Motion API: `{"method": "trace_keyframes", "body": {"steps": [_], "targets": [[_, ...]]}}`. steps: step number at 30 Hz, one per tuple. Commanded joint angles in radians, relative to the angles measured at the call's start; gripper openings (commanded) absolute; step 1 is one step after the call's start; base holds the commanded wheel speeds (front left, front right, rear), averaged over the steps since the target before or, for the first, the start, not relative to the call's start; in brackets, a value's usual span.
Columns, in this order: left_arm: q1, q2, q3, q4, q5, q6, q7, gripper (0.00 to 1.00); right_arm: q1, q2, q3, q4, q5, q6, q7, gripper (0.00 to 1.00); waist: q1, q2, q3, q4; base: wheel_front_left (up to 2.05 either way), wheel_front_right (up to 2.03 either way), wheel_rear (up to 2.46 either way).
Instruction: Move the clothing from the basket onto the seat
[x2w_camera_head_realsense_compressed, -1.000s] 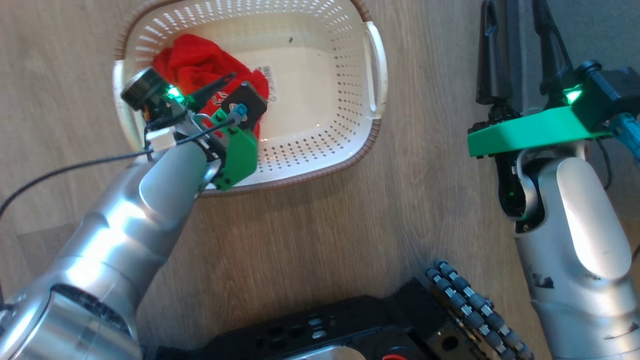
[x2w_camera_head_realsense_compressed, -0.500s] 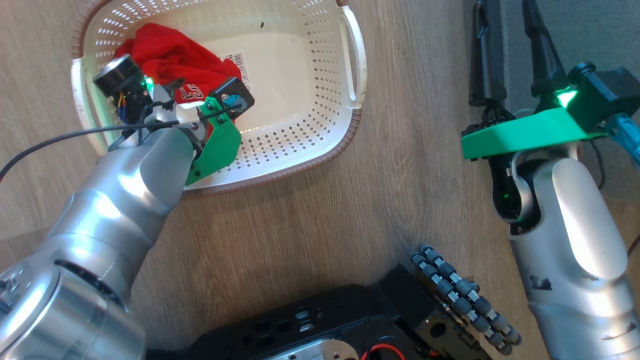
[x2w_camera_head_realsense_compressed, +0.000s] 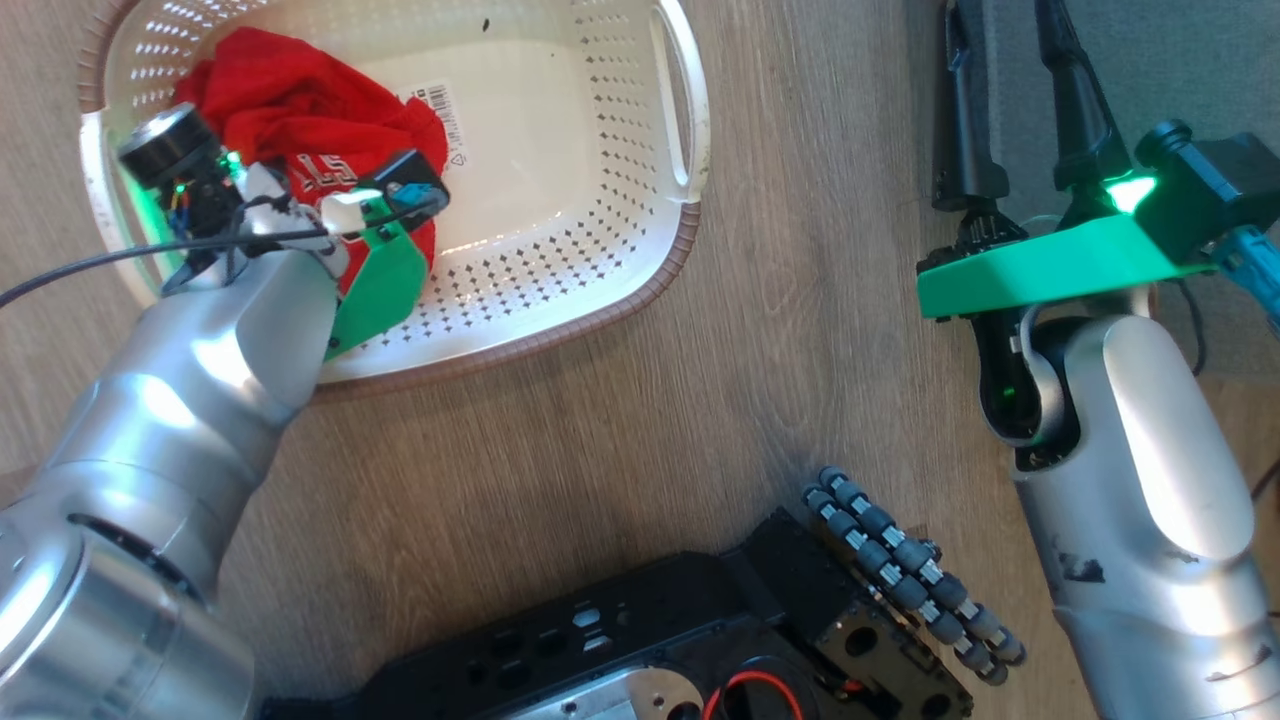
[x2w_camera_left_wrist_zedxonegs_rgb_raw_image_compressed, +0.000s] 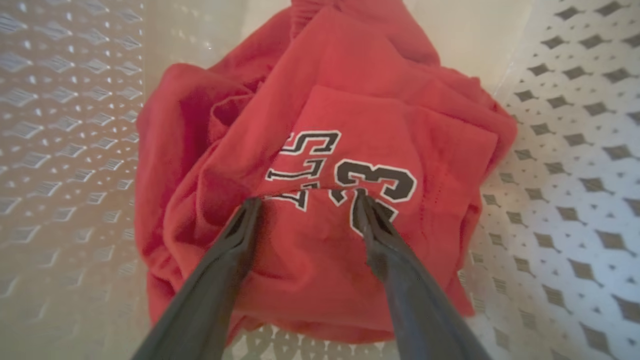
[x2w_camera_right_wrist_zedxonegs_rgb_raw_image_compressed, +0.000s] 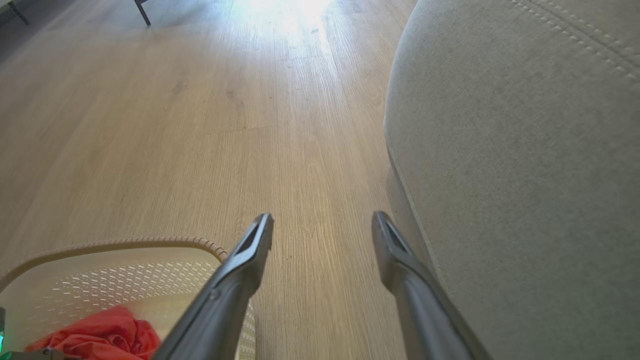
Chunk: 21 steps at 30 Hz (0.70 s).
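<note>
My left claw (x2w_camera_left_wrist_zedxonegs_rgb_raw_image_compressed: 306, 201), spread wide, has its tips on the red jersey (x2w_camera_left_wrist_zedxonegs_rgb_raw_image_compressed: 360, 110) in the basket (x2w_camera_left_wrist_zedxonegs_rgb_raw_image_compressed: 560, 165). My right claw (x2w_camera_right_wrist_zedxonegs_rgb_raw_image_compressed: 322, 222) gapes empty beside the seat (x2w_camera_right_wrist_zedxonegs_rgb_raw_image_compressed: 525, 150).

you're in what looks like a home, likely a living room: a pale wood-plank floor (x2w_camera_right_wrist_zedxonegs_rgb_raw_image_compressed: 150, 125), a grey fabric-upholstered seat (x2w_camera_right_wrist_zedxonegs_rgb_raw_image_compressed: 525, 175) with stitched seams, and a perforated plastic laundry basket (x2w_camera_head_realsense_compressed: 600, 270) of red clothing (x2w_camera_head_realsense_compressed: 290, 100) set on the boards. a thin dark furniture leg (x2w_camera_right_wrist_zedxonegs_rgb_raw_image_compressed: 143, 14) stands further back.

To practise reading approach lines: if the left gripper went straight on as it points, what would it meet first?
The clothing in the basket: the open left gripper aims at its number print, tips apparently at the fabric.
</note>
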Motion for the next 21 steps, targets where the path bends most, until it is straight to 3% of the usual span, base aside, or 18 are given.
{"method": "trace_keyframes", "body": {"steps": [1,4,5,6,7,21], "targets": [[0.004,0.018,0.006,-0.007,0.001,0.005,0.010,1.00,0.024,0.008,0.013,-0.032,0.008,0.007,-0.005,1.00,-0.0001,0.0000,0.005,-0.003,0.00,0.00,0.00],[0.005,0.022,0.008,-0.006,-0.009,0.014,-0.002,1.00,0.020,0.008,0.009,-0.034,0.008,0.007,-0.005,1.00,-0.0001,0.0000,0.012,-0.003,0.00,0.00,0.00],[0.004,0.021,0.009,-0.006,-0.012,0.016,-0.010,0.80,0.019,0.008,0.007,-0.034,0.007,0.007,-0.005,1.00,-0.0001,0.0000,0.012,-0.002,0.00,0.00,0.00],[0.004,0.019,0.007,-0.006,-0.013,0.018,-0.020,0.33,0.018,0.008,0.005,-0.033,0.005,0.007,-0.005,1.00,-0.0001,0.0000,0.012,0.000,0.00,0.00,0.00],[0.005,0.017,0.005,-0.006,-0.014,0.019,-0.029,0.00,0.017,0.008,0.003,-0.031,0.004,0.007,-0.005,1.00,-0.0001,0.0000,0.010,0.002,0.00,0.00,0.00],[0.066,-0.041,0.036,-0.011,-0.097,0.031,-0.158,0.00,0.008,0.008,-0.023,-0.003,-0.046,0.007,-0.005,1.00,-0.0001,0.0000,-0.120,0.063,0.00,0.00,0.00]]}}
